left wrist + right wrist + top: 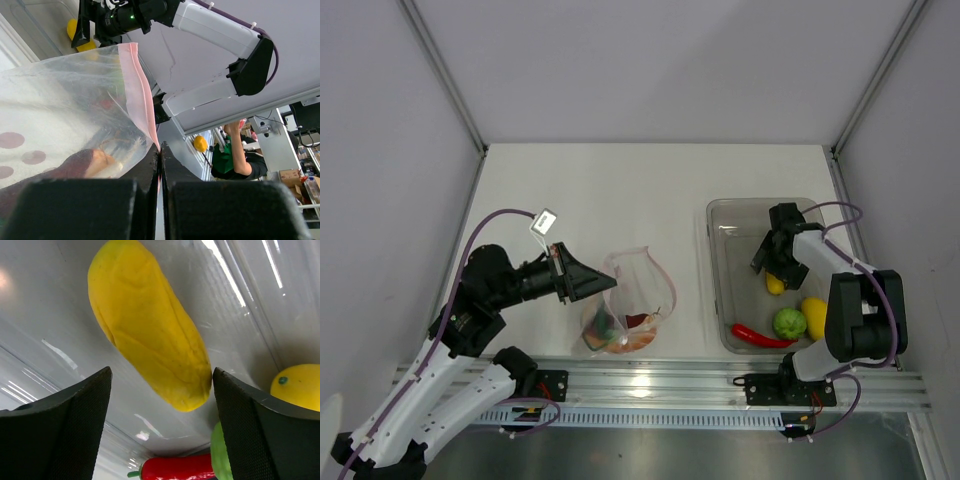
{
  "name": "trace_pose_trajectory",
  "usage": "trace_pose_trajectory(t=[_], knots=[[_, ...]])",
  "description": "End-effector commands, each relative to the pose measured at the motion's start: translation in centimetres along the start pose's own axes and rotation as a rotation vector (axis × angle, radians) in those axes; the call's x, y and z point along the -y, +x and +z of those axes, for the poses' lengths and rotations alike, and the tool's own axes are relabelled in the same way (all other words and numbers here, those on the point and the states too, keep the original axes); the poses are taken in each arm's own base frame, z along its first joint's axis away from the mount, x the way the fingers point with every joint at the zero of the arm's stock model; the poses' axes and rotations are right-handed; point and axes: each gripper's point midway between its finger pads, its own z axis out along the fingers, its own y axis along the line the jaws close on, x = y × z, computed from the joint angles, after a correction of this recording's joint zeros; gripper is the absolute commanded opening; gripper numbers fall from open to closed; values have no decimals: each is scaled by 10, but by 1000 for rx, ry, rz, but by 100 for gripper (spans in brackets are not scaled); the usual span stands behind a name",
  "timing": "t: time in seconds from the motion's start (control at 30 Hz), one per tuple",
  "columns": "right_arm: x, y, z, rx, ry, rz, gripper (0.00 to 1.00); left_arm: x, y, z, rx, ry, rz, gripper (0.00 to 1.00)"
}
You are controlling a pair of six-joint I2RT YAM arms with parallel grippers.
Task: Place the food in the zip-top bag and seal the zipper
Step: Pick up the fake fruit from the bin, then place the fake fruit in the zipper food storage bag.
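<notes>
The zip-top bag (632, 296) lies on the table near the front, mouth towards the back, with several pieces of food inside, among them a reddish-brown piece (75, 165). My left gripper (588, 282) is shut on the bag's edge at its pink zipper (137, 90); the wrist view shows the strip pinched between the closed fingertips (160, 150). My right gripper (775, 255) is inside the clear bin and stands open over a long yellow fruit (150, 335), one finger on each side of its end. A red chili (175, 469), a green fruit (789, 322) and a yellow lemon (814, 316) lie in the bin's near end.
The rigid clear bin (720, 215) sits at the right of the table. White walls enclose the table on three sides. An aluminium rail (650, 385) runs along the near edge.
</notes>
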Motion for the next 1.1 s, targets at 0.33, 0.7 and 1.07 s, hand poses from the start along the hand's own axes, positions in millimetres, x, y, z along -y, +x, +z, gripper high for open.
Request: trace_pose_trajectory(t=[0.33, 0.7, 1.07], knots=[[-9, -21, -24, 104, -94, -24, 26, 9, -2, 0, -1, 39, -5, 1], [-67, -14, -163, 241, -611, -227, 1, 4, -1, 3, -11, 21, -25, 1], [-131, 96, -352, 325, -1203, -698, 0, -3, 0, 6, -15, 1, -47, 1]])
